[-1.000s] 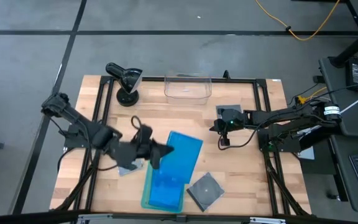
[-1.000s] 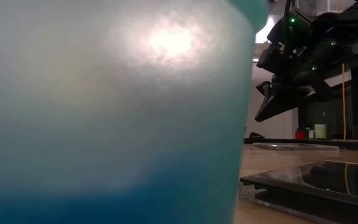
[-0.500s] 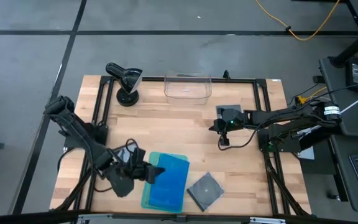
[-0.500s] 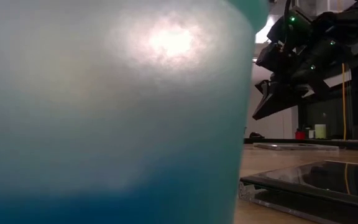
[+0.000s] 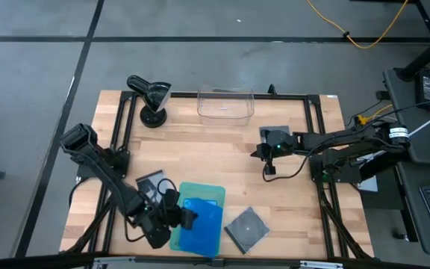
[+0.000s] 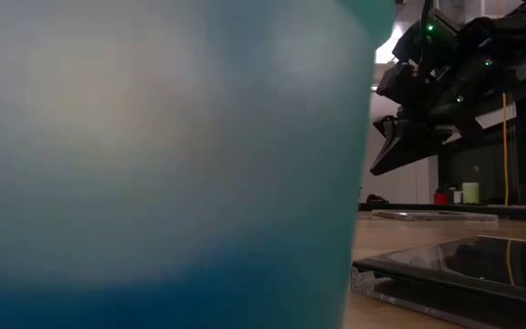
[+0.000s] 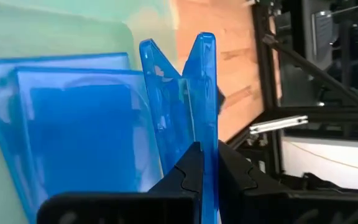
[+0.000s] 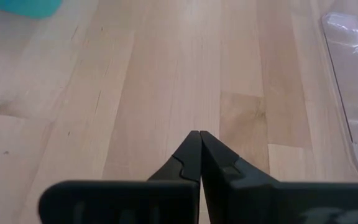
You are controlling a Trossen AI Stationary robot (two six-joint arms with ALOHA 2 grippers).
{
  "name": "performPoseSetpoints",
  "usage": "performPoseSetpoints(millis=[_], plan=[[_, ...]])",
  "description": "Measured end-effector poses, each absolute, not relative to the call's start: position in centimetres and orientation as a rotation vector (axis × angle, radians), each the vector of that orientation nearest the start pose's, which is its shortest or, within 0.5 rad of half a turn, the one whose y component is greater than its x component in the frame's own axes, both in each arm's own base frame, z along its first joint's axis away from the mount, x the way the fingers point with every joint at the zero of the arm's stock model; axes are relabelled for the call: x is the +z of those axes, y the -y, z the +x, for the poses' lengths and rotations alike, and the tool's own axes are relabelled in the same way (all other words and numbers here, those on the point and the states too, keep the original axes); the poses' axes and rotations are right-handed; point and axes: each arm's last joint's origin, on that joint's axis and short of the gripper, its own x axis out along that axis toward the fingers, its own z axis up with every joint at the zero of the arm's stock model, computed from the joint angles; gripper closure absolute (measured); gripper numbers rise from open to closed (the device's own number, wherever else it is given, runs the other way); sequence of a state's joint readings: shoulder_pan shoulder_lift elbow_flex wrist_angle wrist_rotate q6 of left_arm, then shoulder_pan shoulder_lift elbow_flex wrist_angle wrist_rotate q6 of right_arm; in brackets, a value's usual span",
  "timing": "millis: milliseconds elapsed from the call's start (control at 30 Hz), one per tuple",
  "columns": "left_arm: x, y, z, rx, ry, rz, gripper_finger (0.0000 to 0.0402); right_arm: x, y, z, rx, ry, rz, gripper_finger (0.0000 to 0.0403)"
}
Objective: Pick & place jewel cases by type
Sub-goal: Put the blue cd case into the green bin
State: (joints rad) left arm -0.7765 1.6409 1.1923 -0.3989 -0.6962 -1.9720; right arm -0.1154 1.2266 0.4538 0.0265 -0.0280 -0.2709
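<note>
My left gripper [image 5: 182, 218] [image 7: 207, 163] is over the left side of the pale green tray [image 5: 189, 188], shut on a bright blue jewel case [image 7: 205, 93]. Two more blue cases [image 5: 204, 222] [image 7: 73, 124] lie flat in the tray. One dark grey case [image 5: 246, 228] [image 6: 468, 265] lies on the table right of the tray. A second [image 5: 149, 183] lies left of it, and a third [image 5: 277, 132] beside the right arm. My right gripper [image 5: 266, 155] [image 8: 196, 140] [image 6: 400, 137] hangs shut above bare wood and holds nothing. My left gripper pinches the blue case between its two fingers at one edge [image 7: 207, 146]. The case stands edge-on along the fingers and reaches out past their tips. Its second leaf [image 7: 160, 106] splays off to one side, so the case gapes. Whether it touches the tray, I cannot tell.
A clear rectangular bin [image 5: 225, 104] [image 8: 353, 68] stands at the far edge. A black stand-mounted device [image 5: 149, 97] is at the far left. The tray's wall [image 6: 153, 164] fills most of the low view. Bare wood lies in the table's middle.
My left gripper has moved toward the table's near edge and somewhat left, carrying the blue case from over the tray's far end to the tray's left side. The case showed broad and flat from above before and still does now.
</note>
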Motion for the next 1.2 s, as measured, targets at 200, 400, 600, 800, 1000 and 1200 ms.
performPoseSetpoints(millis=[200,400,600,800,1000,1200], plan=[[24.4,22.1,26.1,0.557,-0.466,-1.306,0.0394,15.8,2.4,21.8,0.019,-0.751,-0.205,0.0397],[24.2,21.5,26.4,0.577,-0.513,-1.301,0.0394,15.8,2.4,21.8,0.021,-0.753,-0.208,0.0397],[23.5,20.8,27.3,0.600,-0.559,-1.300,0.0393,15.8,2.4,21.7,0.037,-0.756,-0.244,0.0397],[22.5,20.5,28.2,0.613,-0.615,-1.311,0.0390,15.7,2.4,21.7,0.052,-0.765,-0.275,0.0397],[22.6,20.0,28.8,0.615,-0.593,-1.316,0.0364,15.7,2.4,21.7,0.071,-0.767,-0.320,0.0397],[22.7,19.8,29.3,0.571,-0.635,-1.344,0.0316,15.7,2.4,21.7,0.074,-0.767,-0.329,0.0397]])
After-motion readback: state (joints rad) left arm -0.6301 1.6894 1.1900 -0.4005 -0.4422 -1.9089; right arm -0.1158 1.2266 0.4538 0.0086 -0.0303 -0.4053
